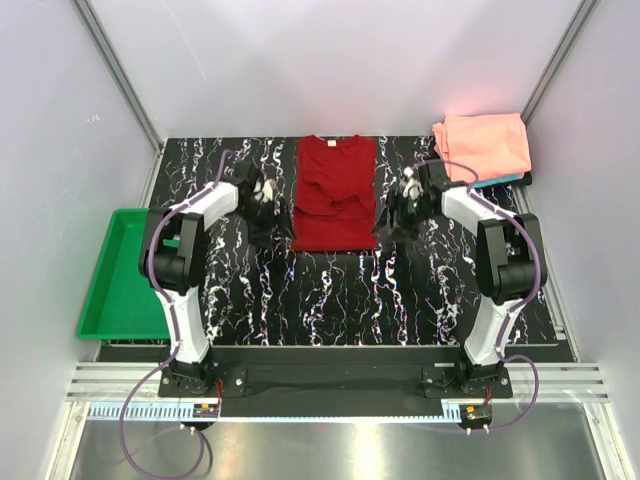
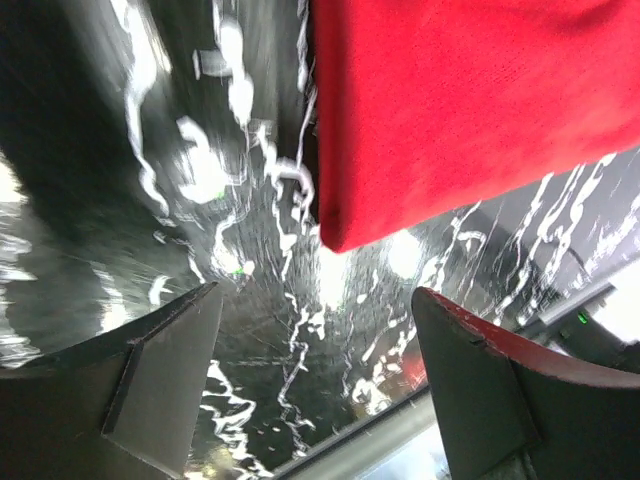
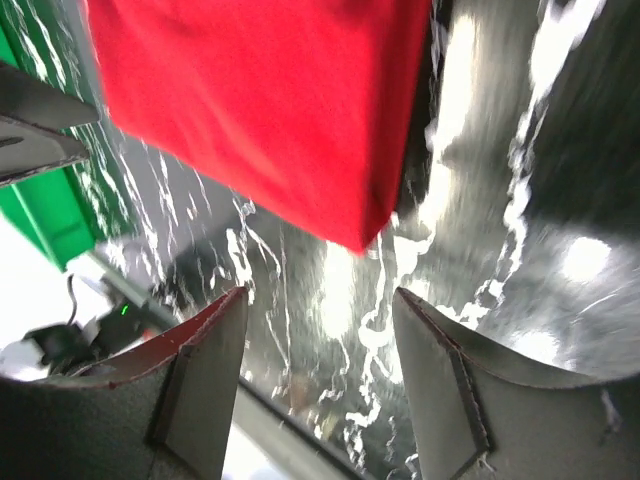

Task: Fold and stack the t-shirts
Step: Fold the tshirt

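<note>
My left gripper (image 2: 318, 325) has its 2 fingers (image 2: 165, 375) spread wide with nothing between them. Through the gap I see only the black marbled table (image 2: 250, 200), and a corner of the dark red t-shirt (image 2: 450, 100) lies just past the fingertips, not touching them. From above, the left gripper (image 1: 262, 195) sits over the table just beside the shirt's left edge.

My right gripper (image 3: 320, 300) is also parted and empty. The 2 dark fingers (image 3: 200, 385) frame bare table, and the dark red t-shirt (image 3: 260, 110) comes to a corner just beyond the tips. In the overhead view the right gripper (image 1: 400, 212) is close to the shirt's right edge, so the 2 grippers flank the garment.

The dark red t-shirt (image 1: 335, 195) lies on the far middle of the table (image 1: 330, 295) as a tall narrow shape. Its collar points to the back wall and some creases bunch across its middle.

At the far right corner a salmon-pink t-shirt (image 1: 482, 145) rests folded, with a thin strip of a teal t-shirt (image 1: 497, 182) showing under its near edge. Both are well apart from the red one.

A green tray (image 1: 120, 275) sits off the table's left side, beside the left arm. Part of it also shows at the left edge of the right wrist view (image 3: 50, 215).
</note>
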Robot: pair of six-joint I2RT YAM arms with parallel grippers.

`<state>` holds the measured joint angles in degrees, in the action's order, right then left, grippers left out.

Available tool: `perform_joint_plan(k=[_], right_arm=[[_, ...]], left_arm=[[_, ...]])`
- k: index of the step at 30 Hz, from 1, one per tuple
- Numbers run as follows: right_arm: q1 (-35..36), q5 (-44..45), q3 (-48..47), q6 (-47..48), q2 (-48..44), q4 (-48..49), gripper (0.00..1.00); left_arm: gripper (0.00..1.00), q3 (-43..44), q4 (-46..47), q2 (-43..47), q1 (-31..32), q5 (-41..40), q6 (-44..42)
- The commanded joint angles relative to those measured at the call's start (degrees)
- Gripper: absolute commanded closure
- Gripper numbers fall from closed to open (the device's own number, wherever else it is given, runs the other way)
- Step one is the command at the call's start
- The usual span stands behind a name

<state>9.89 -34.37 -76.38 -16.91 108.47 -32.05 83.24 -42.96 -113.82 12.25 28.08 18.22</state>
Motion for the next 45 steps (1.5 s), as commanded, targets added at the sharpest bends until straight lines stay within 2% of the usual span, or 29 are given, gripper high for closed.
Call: perform_joint_plan(k=[1,5,12,18,28,33,45], right_arm=[[0.1,-7.7,5.3,-4.6,0.1,4.3,0.33],[0.1,-11.7,6.5,-10.4,2.2,8.3,0.33],[0.6,-11.1,3.6,-11.6,5.4,8.8,0.32],[0.6,-9.1,4.3,-11.8,6.1,7.9,0.36],[0.9,-6.9,6.8,-12.0,6.2,8.2,0.38],[1.0,-4.8,5.5,-12.0,8.5,8.7,0.4],[1.0,-3.5,1.0,-11.6,12.9,8.8,0.47]], left_arm=[[0.18,-4.7,4.1,0.7,0.3,7.2,5.0],[0.17,-5.8,6.7,-0.5,0.5,9.2,7.6],[0.14,-4.8,8.5,-2.9,1.0,9.3,10.3],[0.15,-4.1,8.7,-4.8,2.2,9.0,12.4],[0.21,-4.7,8.8,-6.8,2.3,8.8,14.0],[0.27,-4.4,9.1,-8.0,2.3,8.6,15.4],[0.33,-3.1,9.5,-10.5,2.3,8.2,15.3]])
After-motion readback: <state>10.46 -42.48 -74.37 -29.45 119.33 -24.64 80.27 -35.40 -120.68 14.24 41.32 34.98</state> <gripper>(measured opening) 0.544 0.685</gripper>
